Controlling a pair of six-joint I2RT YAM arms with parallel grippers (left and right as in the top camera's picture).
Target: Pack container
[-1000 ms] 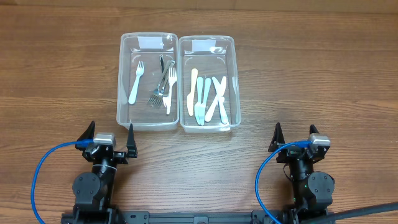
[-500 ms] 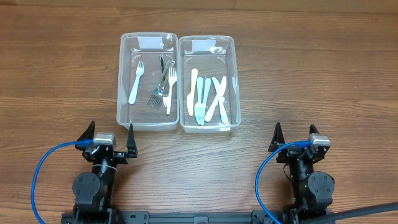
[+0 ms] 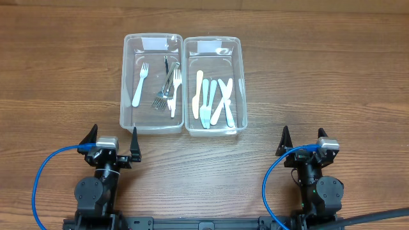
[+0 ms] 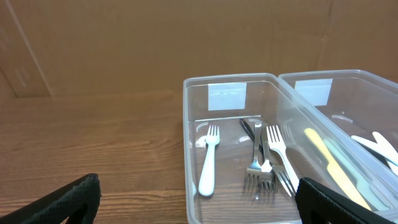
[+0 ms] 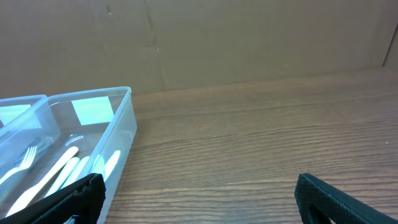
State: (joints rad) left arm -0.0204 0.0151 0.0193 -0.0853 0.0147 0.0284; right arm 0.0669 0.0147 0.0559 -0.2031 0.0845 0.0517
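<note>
Two clear plastic containers stand side by side at the table's centre back. The left container [image 3: 123, 83] [image 4: 185, 137] holds two white plastic forks [image 3: 140, 84] [image 4: 208, 162] and a few metal forks [image 3: 167, 86] [image 4: 261, 168]. The right container [image 3: 243, 83] [image 5: 121, 134] holds several white plastic knives [image 3: 213, 102] [image 5: 56, 168]. My left gripper [image 3: 114, 134] [image 4: 199, 205] sits open just in front of the left container's near left corner, nothing between its fingers. My right gripper [image 3: 303, 135] [image 5: 199, 202] sits open to the right of the containers, over bare wood, holding nothing.
A brown cardboard wall [image 4: 155, 43] [image 5: 249, 37] closes off the far side of the wooden table [image 3: 319, 64]. Blue cables [image 3: 48, 166] loop beside each arm base at the near edge. White labels mark the far wall of each container.
</note>
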